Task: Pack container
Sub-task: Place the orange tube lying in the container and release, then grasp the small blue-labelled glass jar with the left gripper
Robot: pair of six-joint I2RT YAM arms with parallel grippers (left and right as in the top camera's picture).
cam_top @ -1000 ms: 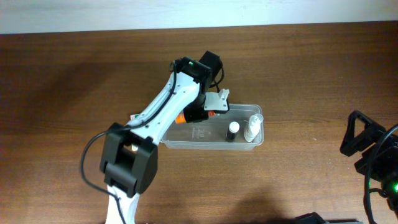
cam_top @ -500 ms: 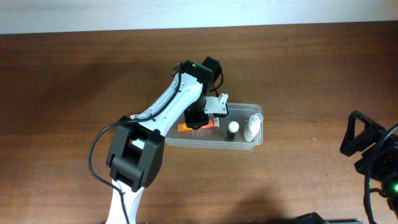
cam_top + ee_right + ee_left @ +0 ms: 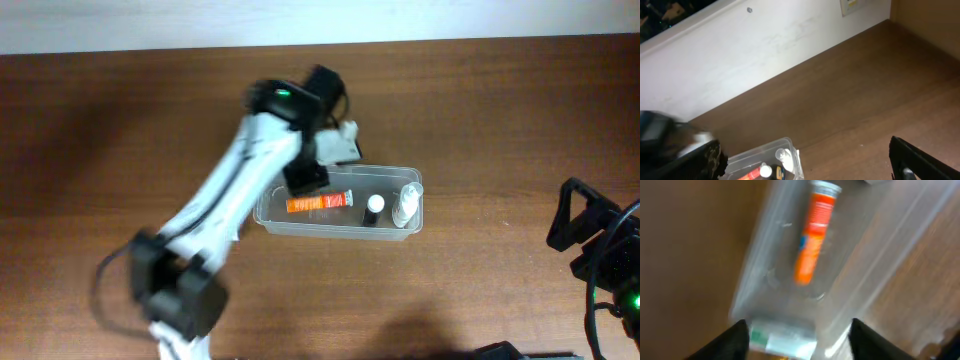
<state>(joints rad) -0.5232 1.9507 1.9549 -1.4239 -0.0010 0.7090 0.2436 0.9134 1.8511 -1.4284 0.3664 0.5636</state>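
Note:
The container [image 3: 330, 231] is a clear tub on the brown table. In it lie an orange tube [image 3: 320, 203], a small dark bottle with a white cap [image 3: 374, 208] and a clear bottle [image 3: 406, 205]. My left gripper [image 3: 306, 180] hovers over the tub's left end, blurred by motion. In the left wrist view the orange tube [image 3: 812, 240] lies flat in the container [image 3: 757, 270], and my left gripper [image 3: 799, 325] stands open above it, holding nothing. My right gripper [image 3: 578, 222] stays at the table's right edge; the right wrist view shows this gripper [image 3: 804, 145] open, far from the container [image 3: 755, 150].
A blurred green and white box [image 3: 782, 337] shows at the tub's near end between my left fingers. A pale wall [image 3: 765, 45] runs along the back of the table. Bare brown tabletop [image 3: 500, 120] surrounds the tub, except for the green and white box by its left end.
My left gripper has opened and let go of the orange tube, which now lies in the tub. The left arm has swung up and leftwards. The right arm has not moved.

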